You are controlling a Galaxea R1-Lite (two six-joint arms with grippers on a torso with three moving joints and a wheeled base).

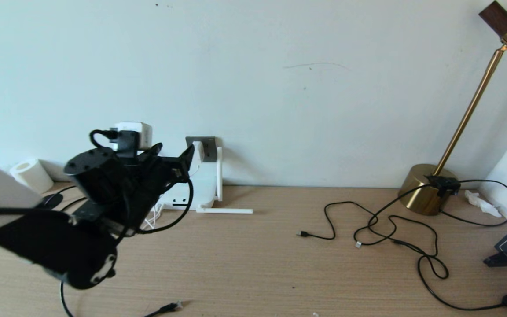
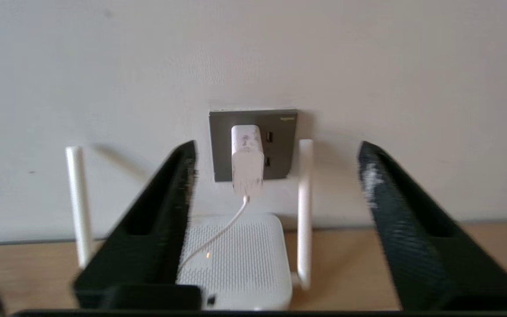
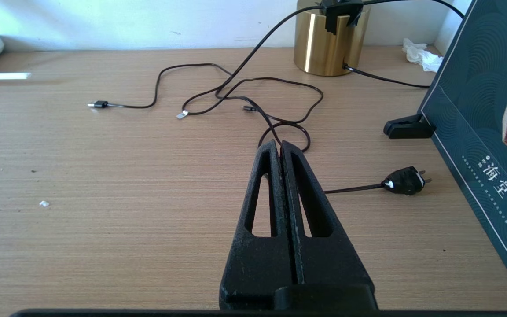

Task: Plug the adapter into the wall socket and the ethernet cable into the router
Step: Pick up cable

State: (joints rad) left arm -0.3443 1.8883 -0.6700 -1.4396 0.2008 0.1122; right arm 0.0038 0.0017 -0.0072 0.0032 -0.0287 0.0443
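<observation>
The adapter point(image 2: 247, 159) sits plugged into the wall socket point(image 2: 280, 145), its body sticking straight out from the wall and its long axis running up and down the plate. Its thin white cord point(image 2: 218, 233) drops from the lower end onto the router point(image 2: 240, 264), which lies flat on the surface point(image 1: 280, 264) directly below the socket, with its antennas point(image 2: 304, 211) standing upright on either side. The ethernet cable point(image 1: 167, 308) lies on the surface near the front edge, its clear connector pointing right, apart from the router.

The left end effector point(image 2: 275, 211) hangs in front of the socket, fingers spread wide on either side of the adapter and touching nothing. The right end effector point(image 3: 281, 147) is pressed closed and empty above the surface, over a loop of thin black cord point(image 3: 280, 127).
</observation>
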